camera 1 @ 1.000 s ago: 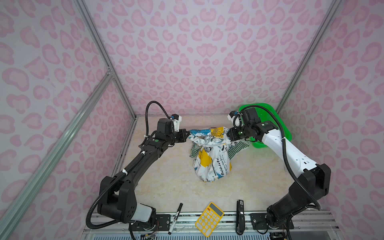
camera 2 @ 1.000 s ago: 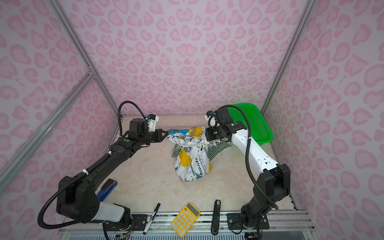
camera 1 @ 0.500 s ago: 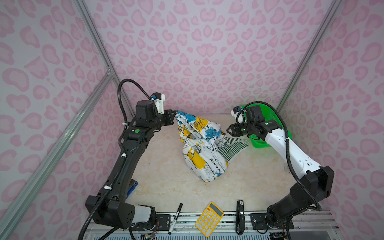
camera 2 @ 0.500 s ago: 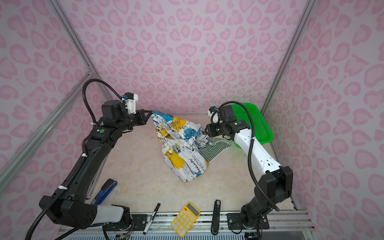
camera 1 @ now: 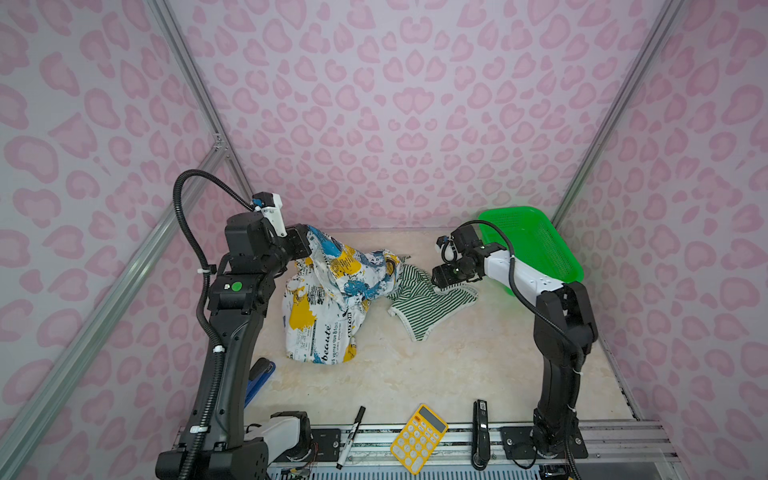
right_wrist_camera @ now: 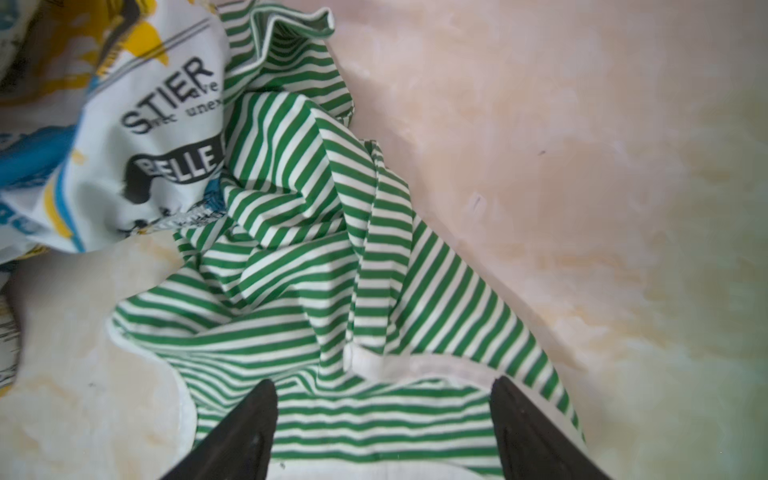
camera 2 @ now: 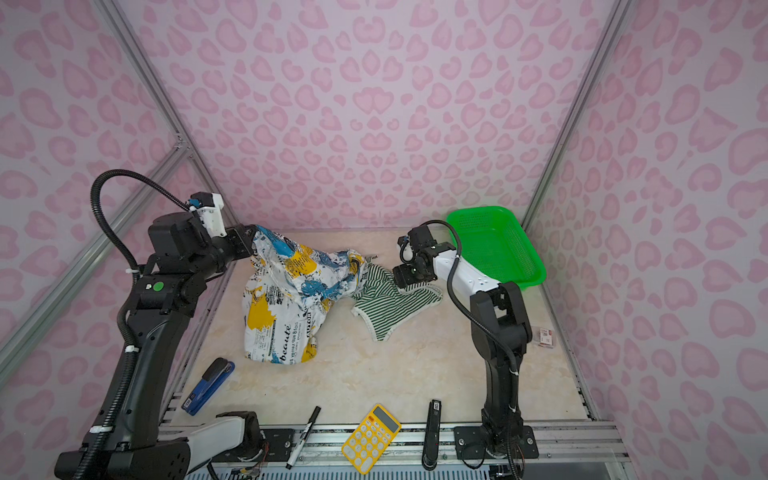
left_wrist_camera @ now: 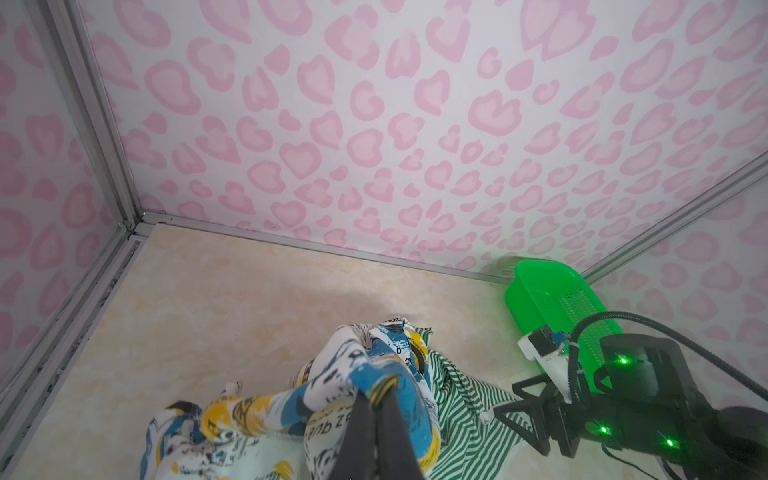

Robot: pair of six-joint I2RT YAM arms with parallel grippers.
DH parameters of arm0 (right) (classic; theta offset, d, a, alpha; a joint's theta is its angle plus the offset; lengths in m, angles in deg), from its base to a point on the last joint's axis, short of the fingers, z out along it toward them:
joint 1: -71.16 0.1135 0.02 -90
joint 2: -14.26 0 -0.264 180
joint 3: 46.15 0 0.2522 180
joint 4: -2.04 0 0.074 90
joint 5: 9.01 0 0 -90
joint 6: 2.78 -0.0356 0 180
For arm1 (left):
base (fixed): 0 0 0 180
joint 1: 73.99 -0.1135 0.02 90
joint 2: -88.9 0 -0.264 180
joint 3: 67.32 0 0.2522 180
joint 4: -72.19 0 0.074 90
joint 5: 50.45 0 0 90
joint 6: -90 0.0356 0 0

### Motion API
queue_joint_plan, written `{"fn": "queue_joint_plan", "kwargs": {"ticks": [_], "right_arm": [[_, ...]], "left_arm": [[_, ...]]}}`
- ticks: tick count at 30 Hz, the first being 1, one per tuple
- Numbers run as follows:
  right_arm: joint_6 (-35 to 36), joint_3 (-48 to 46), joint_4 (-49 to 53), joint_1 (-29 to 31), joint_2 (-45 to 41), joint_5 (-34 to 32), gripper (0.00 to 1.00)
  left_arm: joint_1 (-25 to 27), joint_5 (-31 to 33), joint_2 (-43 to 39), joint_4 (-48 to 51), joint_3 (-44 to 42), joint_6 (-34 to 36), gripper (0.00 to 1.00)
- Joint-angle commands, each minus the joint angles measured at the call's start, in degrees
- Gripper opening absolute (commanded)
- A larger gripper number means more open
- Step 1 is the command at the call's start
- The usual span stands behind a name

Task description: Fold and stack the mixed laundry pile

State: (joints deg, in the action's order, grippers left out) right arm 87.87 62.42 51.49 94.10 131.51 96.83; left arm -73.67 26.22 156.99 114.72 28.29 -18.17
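Left hand clamped shut on a corner of the white cloth garment with blue, yellow and black print, held raised, lower part resting on the beige marbled surface. Right hand spread wide, empty, just above the thin green-and-white striped garment lying alongside, touching

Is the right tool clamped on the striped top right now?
No, in the right wrist view the right tool stands wide open over the striped top, with nothing pinched in it.
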Motion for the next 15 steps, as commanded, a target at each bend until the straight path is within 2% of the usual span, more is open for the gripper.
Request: {"fn": "queue_joint_plan", "kwargs": {"ticks": [1, 2, 6, 9, 12, 15], "right_arm": [[2.6, 5.8, 1.0, 2.3, 5.9, -0.6, 0.83], [2.7, 7.4, 1.1, 2.9, 7.6, -0.6, 0.87], [1.0, 14.0, 5.9, 4.2, 13.7, -1.3, 0.90], [0.0, 14.7, 8.4, 4.9, 17.3, -1.8, 0.90], [-0.9, 13.6, 9.9, 5.3, 18.2, -3.4, 0.80], [-1.5, 13.4, 11.5, 5.2, 19.4, -5.7, 0.62]], "left_arm": [[-0.7, 0.1, -0.9, -2.1, -2.7, 0.2, 0.03], [-1.0, 0.1, -0.9, -2.1, -3.3, 0.2, 0.03], [-1.8, 0.7, -1.5, -2.2, -5.9, 0.2, 0.03], [-2.4, 1.8, -2.4, -2.2, -7.0, 0.2, 0.03], [-3.3, 3.0, -3.1, -1.7, -7.0, 0.5, 0.03], [-4.0, 2.6, -3.3, -1.7, -6.8, 0.6, 0.03]]}}
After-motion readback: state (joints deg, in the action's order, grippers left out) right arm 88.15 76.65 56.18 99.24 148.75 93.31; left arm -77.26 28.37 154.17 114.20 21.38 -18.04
